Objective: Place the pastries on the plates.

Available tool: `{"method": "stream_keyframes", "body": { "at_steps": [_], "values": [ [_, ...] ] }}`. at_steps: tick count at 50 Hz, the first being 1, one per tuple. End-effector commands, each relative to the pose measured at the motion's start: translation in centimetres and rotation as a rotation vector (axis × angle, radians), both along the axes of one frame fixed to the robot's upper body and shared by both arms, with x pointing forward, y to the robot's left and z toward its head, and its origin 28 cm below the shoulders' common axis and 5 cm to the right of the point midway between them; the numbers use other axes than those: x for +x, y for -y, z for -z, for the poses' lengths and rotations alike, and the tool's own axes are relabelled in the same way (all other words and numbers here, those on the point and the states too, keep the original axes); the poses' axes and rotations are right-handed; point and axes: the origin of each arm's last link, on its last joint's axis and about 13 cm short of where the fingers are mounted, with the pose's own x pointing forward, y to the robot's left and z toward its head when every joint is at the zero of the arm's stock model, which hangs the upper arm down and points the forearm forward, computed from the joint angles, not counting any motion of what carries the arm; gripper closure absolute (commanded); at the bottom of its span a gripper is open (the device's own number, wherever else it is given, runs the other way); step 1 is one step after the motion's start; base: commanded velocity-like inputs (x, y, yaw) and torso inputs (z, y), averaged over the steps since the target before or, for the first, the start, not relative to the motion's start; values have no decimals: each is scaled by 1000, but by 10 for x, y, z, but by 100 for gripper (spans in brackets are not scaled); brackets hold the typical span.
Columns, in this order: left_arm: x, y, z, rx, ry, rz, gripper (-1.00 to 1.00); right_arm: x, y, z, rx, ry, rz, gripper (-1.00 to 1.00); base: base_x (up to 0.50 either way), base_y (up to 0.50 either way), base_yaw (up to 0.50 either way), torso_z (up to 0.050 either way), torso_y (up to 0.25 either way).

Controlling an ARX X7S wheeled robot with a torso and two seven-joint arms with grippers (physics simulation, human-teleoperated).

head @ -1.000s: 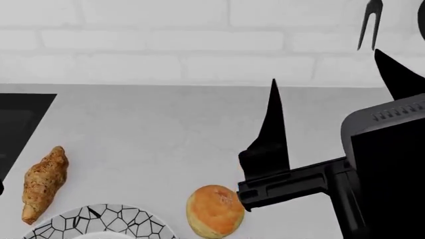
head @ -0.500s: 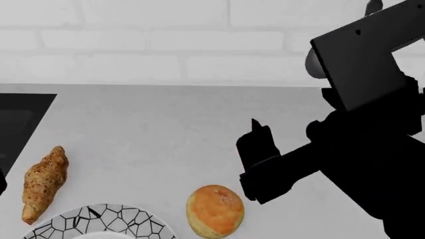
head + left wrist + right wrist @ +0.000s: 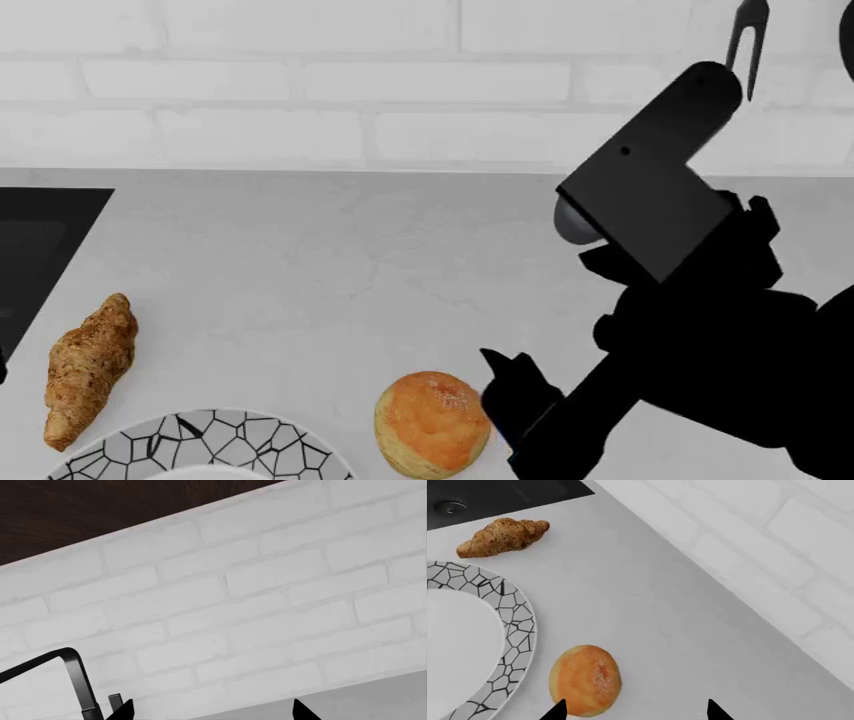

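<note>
Two pastries lie on my table (image 3: 334,260), neither on a plate. The bun (image 3: 431,423) sits just at 2 o'clock of the plate (image 3: 200,440); the croissant (image 3: 88,368) lies near that plate's rim at 11 o'clock. My right hand (image 3: 635,711) is spread, one fingertip over the bun's edge. My left hand (image 3: 212,711) faces the brick wall (image 3: 253,605), fingertips apart.

Head cam looks down at counter (image 3: 334,260) and brick wall. R wrist cam hangs close above, sharing bun (image 3: 586,680), croissant (image 3: 502,536), plate (image 3: 514,630). L wrist cam faces wall, faucet (image 3: 77,680) lower left.
</note>
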Motion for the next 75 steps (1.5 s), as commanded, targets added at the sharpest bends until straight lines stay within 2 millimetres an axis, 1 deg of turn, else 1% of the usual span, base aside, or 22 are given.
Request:
{"method": "stream_keyframes", "body": {
  "at_steps": [1, 7, 10, 16, 31, 43, 53, 62, 71, 75],
  "values": [
    [2, -3, -2, -31, 8, -13, -100, 13, 1, 3, -12, 7, -69, -100, 0, 0, 0, 0, 0],
    [1, -3, -3, -29, 7, -12, -100, 18, -13, 12, -17, -14, -123, -100, 0, 0, 0, 0, 0],
    [1, -4, -3, -30, 9, -12, -100, 24, -16, 17, -15, -22, -123, -100, 0, 0, 0, 0, 0],
    [0, -4, -4, -28, 9, -15, -100, 27, -23, 24, -15, -43, -155, -100, 0, 0, 0, 0, 0],
    [-6, -4, -9, -20, 6, -11, -100, 36, -28, 37, -1, -79, -146, -100, 0, 0, 0, 0, 0],
    [-8, -5, -9, -19, 0, -17, -100, 44, -30, 45, 9, -98, -149, -100, 0, 0, 0, 0, 0],
    [-9, -2, -13, -12, 5, -8, -100, 47, -35, 55, 5, -129, -164, -100, 0, 0, 0, 0, 0],
    [-11, -2, -13, -12, 3, -8, -100, 47, -36, 61, 9, -147, -166, -100, 0, 0, 0, 0, 0],
    [-14, -2, -14, -10, 1, -9, -100, 53, -38, 67, 12, -164, -163, -100, 0, 0, 0, 0, 0],
    [-14, -2, -14, -13, -3, -5, -100, 55, -39, 73, 14, -181, -159, -100, 0, 0, 0, 0, 0]
  ]
}}
